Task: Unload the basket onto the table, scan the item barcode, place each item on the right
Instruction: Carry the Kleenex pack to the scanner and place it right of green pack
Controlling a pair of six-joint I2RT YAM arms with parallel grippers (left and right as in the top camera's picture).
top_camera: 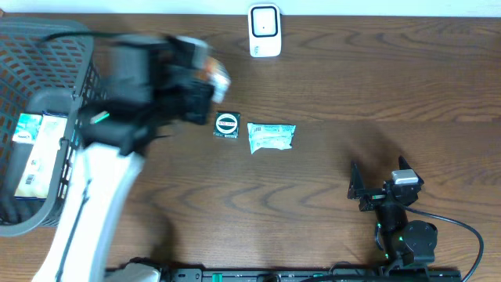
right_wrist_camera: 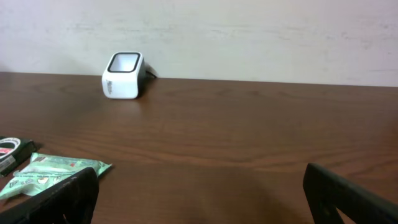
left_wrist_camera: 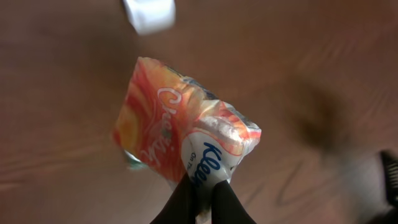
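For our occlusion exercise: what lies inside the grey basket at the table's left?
The basket shows a teal-and-white pack and a pale printed box. Its wall and the left arm cover the rest, so more may lie unseen.

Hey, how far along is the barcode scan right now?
Done: the tissue pack is pinched in the shut left end effector, held above the table. In hand: it hangs well right of the basket, short of the scanner. Left: showing its barcode to the scanner. A square dark item and a green packet lie on the table; whether they were scanned I cannot tell.
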